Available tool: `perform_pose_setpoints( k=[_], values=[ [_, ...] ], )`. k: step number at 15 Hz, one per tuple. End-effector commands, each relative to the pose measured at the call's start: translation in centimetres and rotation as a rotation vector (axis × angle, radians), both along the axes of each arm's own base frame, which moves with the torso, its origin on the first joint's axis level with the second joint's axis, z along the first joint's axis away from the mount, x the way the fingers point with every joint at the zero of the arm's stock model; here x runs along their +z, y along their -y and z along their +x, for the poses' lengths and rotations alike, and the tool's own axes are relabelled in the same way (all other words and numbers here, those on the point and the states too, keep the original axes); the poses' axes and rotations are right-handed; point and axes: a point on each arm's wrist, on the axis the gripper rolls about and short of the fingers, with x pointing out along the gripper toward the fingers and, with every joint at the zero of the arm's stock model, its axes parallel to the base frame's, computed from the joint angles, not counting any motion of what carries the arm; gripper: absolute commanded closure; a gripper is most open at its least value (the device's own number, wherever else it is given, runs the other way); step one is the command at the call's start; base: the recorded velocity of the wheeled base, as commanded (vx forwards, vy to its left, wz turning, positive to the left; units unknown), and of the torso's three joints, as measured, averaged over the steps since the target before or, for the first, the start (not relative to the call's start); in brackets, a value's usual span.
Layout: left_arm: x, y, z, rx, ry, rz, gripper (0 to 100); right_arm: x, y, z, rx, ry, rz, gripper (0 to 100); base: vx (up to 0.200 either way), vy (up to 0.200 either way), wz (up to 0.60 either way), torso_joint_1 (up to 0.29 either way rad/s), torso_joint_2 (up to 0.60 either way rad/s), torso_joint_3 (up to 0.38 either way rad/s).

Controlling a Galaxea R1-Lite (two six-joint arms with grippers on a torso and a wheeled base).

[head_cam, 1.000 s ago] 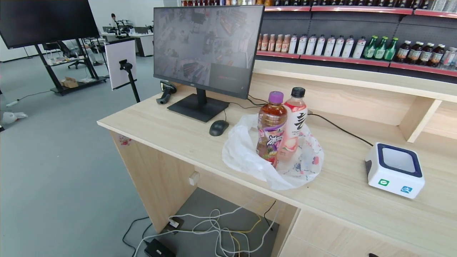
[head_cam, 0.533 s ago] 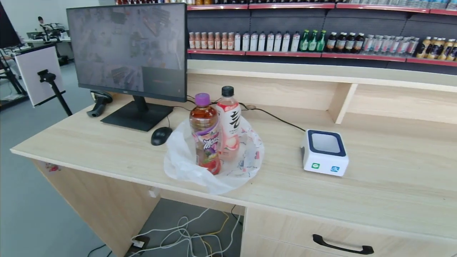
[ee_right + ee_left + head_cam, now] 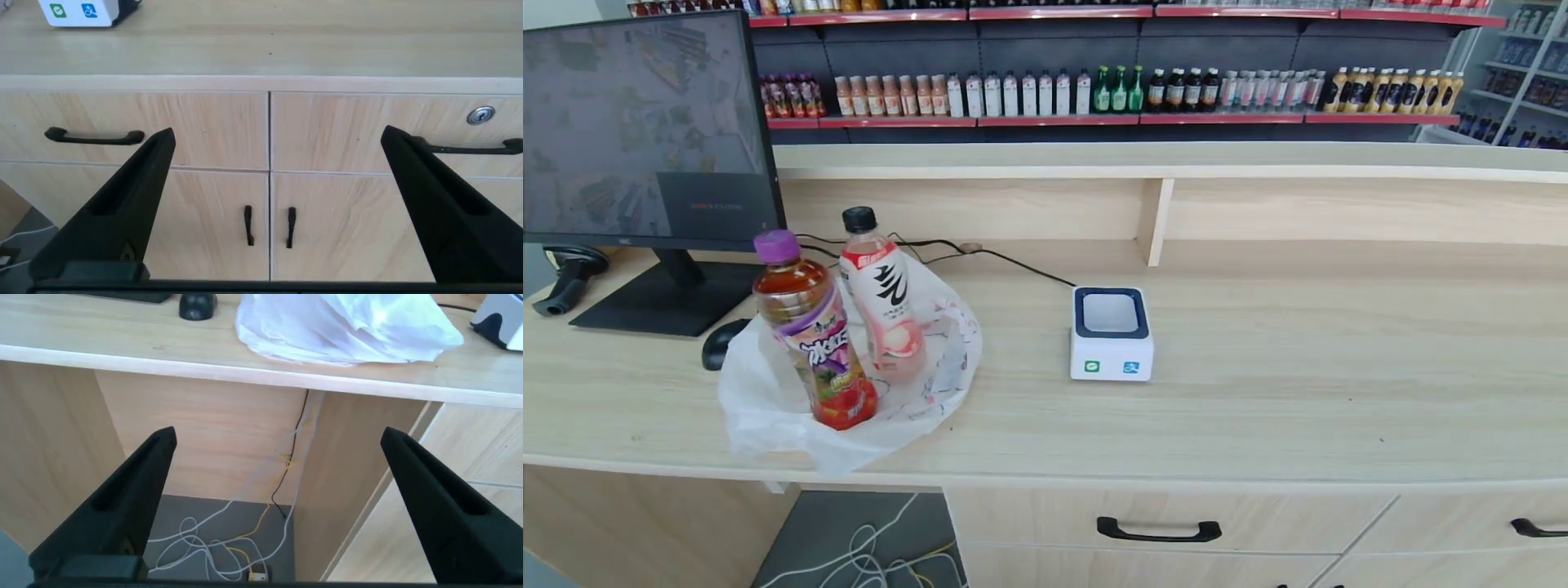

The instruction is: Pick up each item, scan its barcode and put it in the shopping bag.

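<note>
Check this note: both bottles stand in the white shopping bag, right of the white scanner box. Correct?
No. The head view shows the purple-capped bottle and black-capped bottle standing in the white shopping bag left of the white scanner box, not right.

I'm facing a pale wooden counter (image 3: 1258, 408) with a raised back ledge (image 3: 1176, 159) and 1 upright divider (image 3: 1153, 220) beneath it. Behind it, dark wall shelves (image 3: 1054, 121) with red edges carry rows of bottles. A monitor (image 3: 637, 131) stands at the counter's left end. Below I see drawers with black handles (image 3: 1158, 532), 2 cupboard doors (image 3: 204, 237), and cables (image 3: 189, 539) on the grey floor (image 3: 809, 531).
</note>
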Motion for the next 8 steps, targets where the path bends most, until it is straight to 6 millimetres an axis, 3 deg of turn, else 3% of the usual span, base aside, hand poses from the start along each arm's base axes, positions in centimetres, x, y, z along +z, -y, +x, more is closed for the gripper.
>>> perform_pose_setpoints(
  k=[1, 5, 8],
  values=[
    [0.03, 0.0, -0.01, 0.0, 0.002, 0.0, 0, 0.01, 0.0, 0.0, 0.0, 0.0, -0.001, 0, 0.0, -0.2, 0.0, 0.002, 0.01, 0.002],
    [-0.01, 0.0, 0.0, 0.0, 0.0, 0.0, 0, 0.01, 0.0, 0.0, 0.0, 0.0, 0.001, 0, 0.0, -0.2, 0.0, 0.002, 0.0, 0.002],
    [0.03, 0.0, -0.01, 0.0, 0.002, -0.002, 0, 0.01, 0.0, 0.0, 0.0, 0.0, 0.002, 0, 0.0, 0.0, 0.0, 0.0, 0.0, 0.0]
  ],
)
